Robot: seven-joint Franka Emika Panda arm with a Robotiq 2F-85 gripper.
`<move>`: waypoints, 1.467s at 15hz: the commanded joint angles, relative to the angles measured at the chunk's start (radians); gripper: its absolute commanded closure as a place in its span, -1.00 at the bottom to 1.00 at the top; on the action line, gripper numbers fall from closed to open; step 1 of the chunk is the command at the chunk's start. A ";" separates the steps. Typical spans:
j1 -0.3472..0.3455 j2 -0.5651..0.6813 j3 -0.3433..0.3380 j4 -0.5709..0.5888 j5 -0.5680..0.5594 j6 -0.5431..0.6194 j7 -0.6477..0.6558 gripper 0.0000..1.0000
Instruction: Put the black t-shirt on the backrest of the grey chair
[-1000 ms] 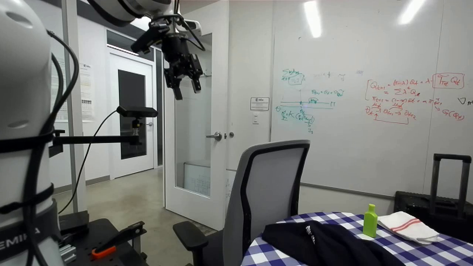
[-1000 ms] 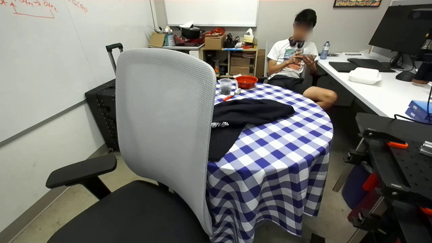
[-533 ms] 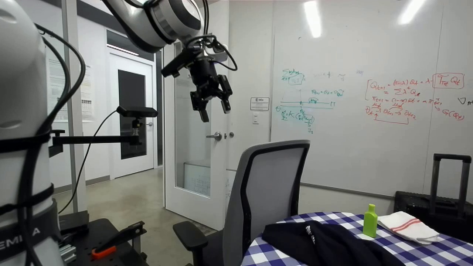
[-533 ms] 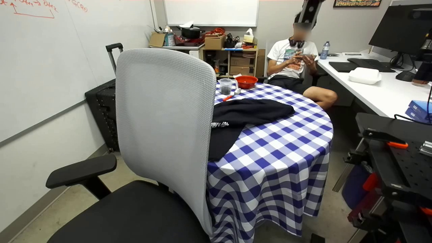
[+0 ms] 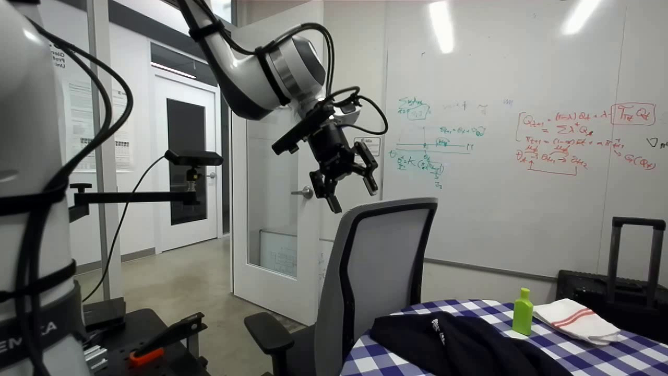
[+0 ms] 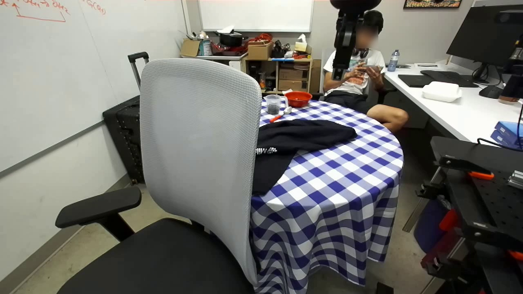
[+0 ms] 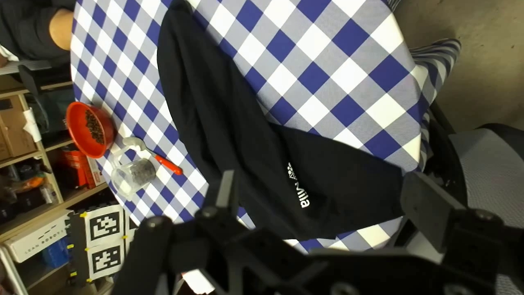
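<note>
The black t-shirt with white lettering lies bunched on the checked table; it shows in both exterior views and fills the middle of the wrist view. The grey chair stands against the table, its backrest bare in both exterior views; part of the chair shows at the right of the wrist view. My gripper is open and empty in the air, its fingers wide apart. It appears above the backrest's height, and above the shirt in the wrist view. In an exterior view, it hangs at the top.
On the table are a green bottle, a folded white cloth, a red bowl, a clear cup and a red-handled spoon. A seated person is beyond the table. A chair armrest sticks out.
My arm and open gripper have moved rightward and down towards the chair and table, and have come into view at the top of an exterior view. Shirt and chair have not moved.
</note>
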 commanded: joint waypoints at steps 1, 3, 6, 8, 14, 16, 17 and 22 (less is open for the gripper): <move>0.024 0.197 -0.074 0.110 -0.049 0.078 0.031 -1.00; 0.038 0.294 -0.114 0.174 -0.029 0.112 0.009 -1.00; 0.067 0.424 -0.165 0.276 -0.009 0.143 -0.006 -1.00; 0.089 0.506 -0.196 0.352 -0.001 0.157 -0.017 -1.00; 0.129 0.728 -0.266 0.582 0.074 0.169 -0.072 -1.00; 0.139 0.808 -0.289 0.657 0.102 0.166 -0.092 -1.00; 0.145 0.850 -0.299 0.691 0.116 0.171 -0.094 -1.00; 0.160 1.034 -0.340 0.849 0.209 0.186 -0.129 -1.00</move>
